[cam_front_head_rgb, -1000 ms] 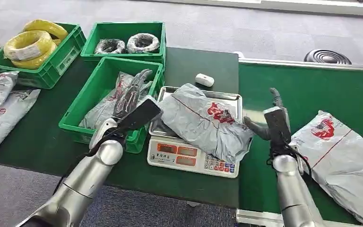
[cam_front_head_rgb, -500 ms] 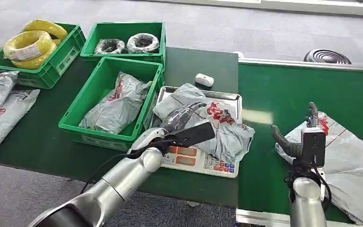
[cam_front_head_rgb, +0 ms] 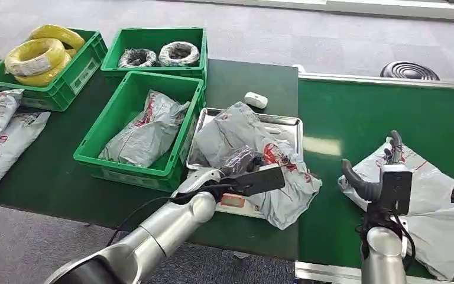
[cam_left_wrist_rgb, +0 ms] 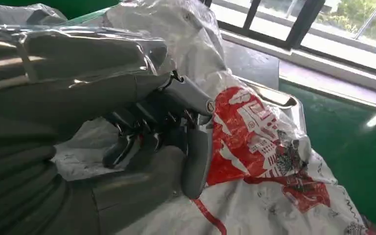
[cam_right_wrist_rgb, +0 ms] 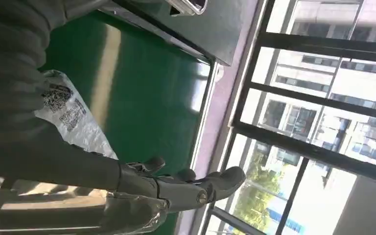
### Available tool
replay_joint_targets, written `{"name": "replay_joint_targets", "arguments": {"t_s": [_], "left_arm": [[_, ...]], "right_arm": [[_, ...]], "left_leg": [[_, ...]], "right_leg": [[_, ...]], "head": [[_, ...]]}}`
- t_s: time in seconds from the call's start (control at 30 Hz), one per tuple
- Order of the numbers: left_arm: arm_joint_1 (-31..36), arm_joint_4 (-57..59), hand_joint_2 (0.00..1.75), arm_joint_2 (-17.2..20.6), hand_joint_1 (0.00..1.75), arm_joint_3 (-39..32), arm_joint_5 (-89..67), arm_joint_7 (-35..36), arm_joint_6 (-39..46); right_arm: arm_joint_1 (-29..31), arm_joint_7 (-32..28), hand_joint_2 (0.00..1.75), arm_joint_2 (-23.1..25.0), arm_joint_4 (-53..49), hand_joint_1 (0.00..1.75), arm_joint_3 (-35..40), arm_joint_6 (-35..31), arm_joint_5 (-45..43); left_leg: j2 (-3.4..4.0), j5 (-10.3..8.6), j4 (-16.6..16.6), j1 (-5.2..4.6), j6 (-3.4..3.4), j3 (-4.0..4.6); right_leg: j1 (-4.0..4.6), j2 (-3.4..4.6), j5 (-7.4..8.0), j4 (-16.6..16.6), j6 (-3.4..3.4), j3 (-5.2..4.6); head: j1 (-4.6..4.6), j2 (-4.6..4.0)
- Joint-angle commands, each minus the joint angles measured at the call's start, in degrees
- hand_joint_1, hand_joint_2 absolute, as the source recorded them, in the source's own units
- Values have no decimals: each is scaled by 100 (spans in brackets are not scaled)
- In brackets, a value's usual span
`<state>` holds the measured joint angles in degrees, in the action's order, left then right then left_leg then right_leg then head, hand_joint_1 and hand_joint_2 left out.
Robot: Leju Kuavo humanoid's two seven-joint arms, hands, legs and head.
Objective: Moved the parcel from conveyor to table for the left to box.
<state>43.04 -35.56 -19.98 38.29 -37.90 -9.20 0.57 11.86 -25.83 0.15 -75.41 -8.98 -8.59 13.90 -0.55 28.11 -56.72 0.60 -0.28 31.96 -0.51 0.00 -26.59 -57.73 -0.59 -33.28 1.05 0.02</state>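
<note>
1. My left hand (cam_front_head_rgb: 245, 168) lies on the grey parcel (cam_front_head_rgb: 254, 148) that sits on the weighing scale (cam_front_head_rgb: 295, 125), at the table's edge next to the conveyor belt (cam_front_head_rgb: 354, 118). In the left wrist view my dark fingers (cam_left_wrist_rgb: 142, 142) curl into the crumpled plastic by the red print, so I judge the hand to be grasping the parcel (cam_left_wrist_rgb: 254, 147).

2. The parcel's long axis runs diagonally, from the far left corner of the scale's tray down toward the near right, where its lower end hangs over the scale's front. My left hand holds it at the near middle, reaching in from the left.

3. The green crate (cam_front_head_rgb: 136, 127), already holding one grey parcel, stands just to the left of the scale, touching or nearly touching it. So the carry goes left and slightly away from me, across the crate's near right rim.

4. My right hand (cam_front_head_rgb: 384, 177) stands upright over a second parcel (cam_front_head_rgb: 431, 207) on the belt, thumb spread, fingers straight, holding nothing. It is well apart from the scale; the left hand is plainly the nearer one.
</note>
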Motion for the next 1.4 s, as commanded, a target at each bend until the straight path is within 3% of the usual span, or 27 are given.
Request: {"name": "replay_joint_targets", "arguments": {"t_s": [0.03,0.2,0.3,0.4,0.43,0.47,0.57,0.6,0.83,1.17,1.4], "left_arm": [[194,615,175,-2,175,240,33,118,-3],[102,466,175,2,175,44,67,47,437],[-22,-130,175,58,175,-494,461,-411,1178],[-237,-1054,175,157,173,-813,820,-567,1410],[-247,-1169,175,174,157,-816,844,-567,1421],[-247,-1219,175,174,28,-821,856,-570,1441],[-261,-1282,175,174,28,-828,882,-584,1490],[-280,-1287,175,156,0,-828,882,-604,1540],[-76,-806,175,66,0,-622,970,-533,1624],[392,302,175,-2,0,1211,866,680,661],[414,504,175,-2,0,1589,979,831,681]], "right_arm": [[-193,59,175,250,-302,0,-317,-30,-26],[-295,119,175,344,-417,0,-294,-5,11],[-308,131,175,405,-453,0,-285,-10,50],[-240,132,175,372,-372,0,-272,-8,57],[-236,132,175,358,-359,0,-268,-13,60],[-236,132,175,350,-352,0,-266,-14,61],[-237,131,175,338,-342,0,-261,-16,61],[-240,130,175,327,-327,0,-265,-17,61],[-265,78,175,262,-235,0,-250,-84,4],[-335,72,175,284,-314,0,-374,-77,-10],[-383,96,175,364,-424,0,-430,-49,29]], "left_leg": [[4,0,7,-1,0,-10],[7,-1,4,-1,0,-5],[8,-4,8,-2,0,-5],[22,0,6,-1,0,-4],[17,1,3,-2,0,-1],[20,1,5,-3,0,-4],[16,0,9,-3,1,-9],[13,0,7,-3,1,-9],[9,-3,9,-1,0,-7],[-5,-1,6,0,2,-7],[3,-1,4,-1,0,-5]], "right_leg": [[0,0,0,6,3,9],[-1,3,2,3,2,3],[-1,2,4,6,4,3],[0,15,5,4,4,-2],[-2,11,3,0,2,-4],[-2,13,3,2,3,-2],[-2,10,4,7,3,5],[-2,9,3,5,2,6],[0,4,5,8,3,7],[1,-8,0,8,0,11],[0,-1,1,3,2,4]], "head": [[2,0],[2,0],[0,0],[2,0],[0,0],[2,0],[2,0],[2,0],[0,0],[0,0],[2,0]]}}
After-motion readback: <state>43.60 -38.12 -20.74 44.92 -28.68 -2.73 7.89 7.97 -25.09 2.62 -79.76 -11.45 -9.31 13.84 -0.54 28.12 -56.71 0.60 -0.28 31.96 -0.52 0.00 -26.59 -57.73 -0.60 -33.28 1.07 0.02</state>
